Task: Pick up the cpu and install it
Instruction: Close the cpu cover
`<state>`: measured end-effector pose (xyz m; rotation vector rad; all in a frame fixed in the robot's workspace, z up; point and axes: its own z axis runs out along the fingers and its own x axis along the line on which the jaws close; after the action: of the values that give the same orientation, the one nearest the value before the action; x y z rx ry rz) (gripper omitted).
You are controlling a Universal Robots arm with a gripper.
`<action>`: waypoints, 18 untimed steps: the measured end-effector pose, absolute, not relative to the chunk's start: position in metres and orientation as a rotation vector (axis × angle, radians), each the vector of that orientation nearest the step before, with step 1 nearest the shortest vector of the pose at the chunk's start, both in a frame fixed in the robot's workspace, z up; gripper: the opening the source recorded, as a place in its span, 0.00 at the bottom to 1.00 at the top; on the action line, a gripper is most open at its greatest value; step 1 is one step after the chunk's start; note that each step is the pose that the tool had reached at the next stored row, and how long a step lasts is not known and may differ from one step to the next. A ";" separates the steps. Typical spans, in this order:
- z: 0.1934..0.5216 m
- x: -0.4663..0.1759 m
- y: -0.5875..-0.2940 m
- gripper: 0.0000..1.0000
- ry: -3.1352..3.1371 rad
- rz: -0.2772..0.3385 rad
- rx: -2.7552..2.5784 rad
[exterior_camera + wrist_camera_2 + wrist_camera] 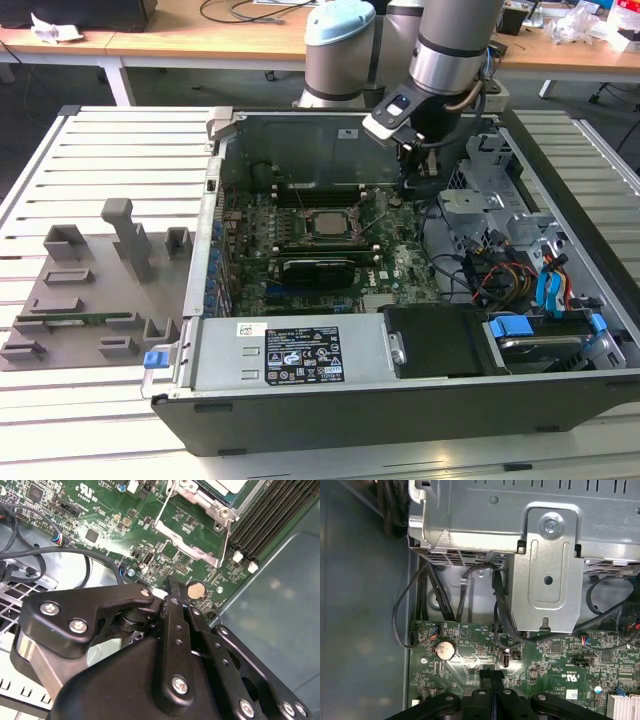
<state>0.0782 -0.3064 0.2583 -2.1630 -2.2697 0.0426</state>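
From the exterior view, the small square silvery-grey cpu (325, 222) sits in the socket on the green motherboard (400, 262), with the black gripper (412, 185) just to the exterior view's right of it. In the second wrist view the jaws are clenched on nothing beside a round silver coin battery (196, 589). The first wrist view has a grey metal bracket (547, 555) beyond them.

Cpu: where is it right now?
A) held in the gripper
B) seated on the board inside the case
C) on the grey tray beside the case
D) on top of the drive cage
B. In the exterior view the cpu lies flat on the green board. In the first wrist view the gripper is shut on nothing, off by the coin battery.
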 end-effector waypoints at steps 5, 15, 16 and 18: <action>0.252 0.072 -0.306 0.11 -2.270 0.043 -2.163; 0.247 0.047 -0.306 0.11 -2.270 0.043 -2.163; 0.247 0.047 -0.306 0.11 -2.270 0.043 -2.163; 0.246 0.043 -0.306 0.11 -2.270 0.043 -2.163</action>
<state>0.0427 -0.3064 0.2461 -2.1631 -2.2697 0.0425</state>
